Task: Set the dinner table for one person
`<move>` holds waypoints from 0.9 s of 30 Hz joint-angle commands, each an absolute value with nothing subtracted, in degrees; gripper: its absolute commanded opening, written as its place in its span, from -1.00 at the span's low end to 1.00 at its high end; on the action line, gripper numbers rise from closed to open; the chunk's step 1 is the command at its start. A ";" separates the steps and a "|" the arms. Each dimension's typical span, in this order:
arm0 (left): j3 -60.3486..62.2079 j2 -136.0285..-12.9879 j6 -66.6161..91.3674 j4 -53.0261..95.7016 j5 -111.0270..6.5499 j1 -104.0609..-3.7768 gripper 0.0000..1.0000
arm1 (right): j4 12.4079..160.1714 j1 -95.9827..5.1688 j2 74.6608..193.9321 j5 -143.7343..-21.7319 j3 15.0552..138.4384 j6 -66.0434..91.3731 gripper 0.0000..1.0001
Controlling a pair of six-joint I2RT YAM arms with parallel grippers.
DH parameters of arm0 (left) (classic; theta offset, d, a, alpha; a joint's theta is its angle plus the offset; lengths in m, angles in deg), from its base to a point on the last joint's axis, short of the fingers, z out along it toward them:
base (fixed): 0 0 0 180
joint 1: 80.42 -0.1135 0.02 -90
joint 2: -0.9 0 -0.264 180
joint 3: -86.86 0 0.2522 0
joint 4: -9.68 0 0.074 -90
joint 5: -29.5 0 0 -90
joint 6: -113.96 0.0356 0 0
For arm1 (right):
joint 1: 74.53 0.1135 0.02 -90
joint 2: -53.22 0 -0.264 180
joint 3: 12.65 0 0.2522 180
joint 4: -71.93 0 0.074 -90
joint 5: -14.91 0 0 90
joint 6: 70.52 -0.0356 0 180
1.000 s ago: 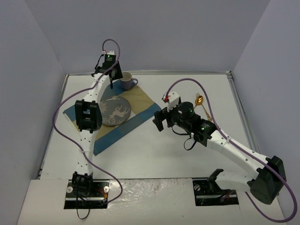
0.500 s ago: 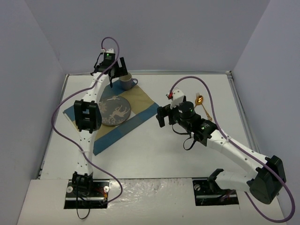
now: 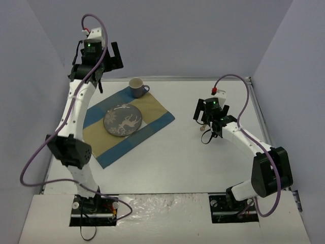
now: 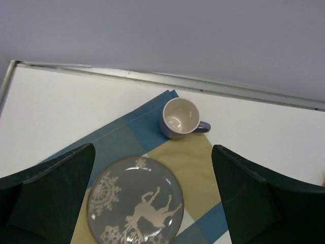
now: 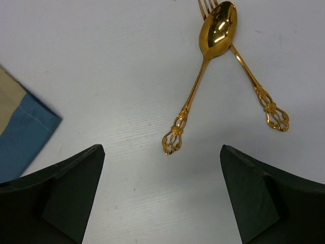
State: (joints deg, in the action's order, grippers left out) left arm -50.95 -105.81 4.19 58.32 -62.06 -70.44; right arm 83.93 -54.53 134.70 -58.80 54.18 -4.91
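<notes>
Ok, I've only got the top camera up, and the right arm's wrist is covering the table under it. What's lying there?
Observer: A gold spoon and a gold fork lie on the dinner table, in front of the open right gripper.
Operator: Are they apart?
Observer: No, the spoon's bowl lies over the fork's tines, and the handles splay apart.
Operator: And is anything in the mug?
Observer: The left wrist view shows the mug empty, standing upright on the placemat.

Dinner table — white, flat, matte
</notes>
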 commanded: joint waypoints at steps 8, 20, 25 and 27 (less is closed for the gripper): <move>-12.83 -73.60 0.83 59.24 -69.26 -71.08 0.94 | 81.38 -61.20 153.22 -54.64 65.41 -10.52 0.74; 12.34 -55.75 3.24 58.63 -69.86 -71.10 0.94 | 78.30 -65.24 161.74 -57.08 68.52 -11.63 0.26; 14.28 -54.34 3.65 56.91 -71.42 -71.17 0.94 | 78.31 -65.63 164.07 -57.10 69.49 -11.72 0.11; 14.42 -54.21 3.48 56.32 -71.05 -71.19 0.94 | 78.43 -65.66 165.03 -56.55 69.54 -11.67 0.01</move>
State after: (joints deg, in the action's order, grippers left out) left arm 15.77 -55.12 2.72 60.97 -69.54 -70.81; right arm 80.25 -65.14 164.20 -57.94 67.08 -10.71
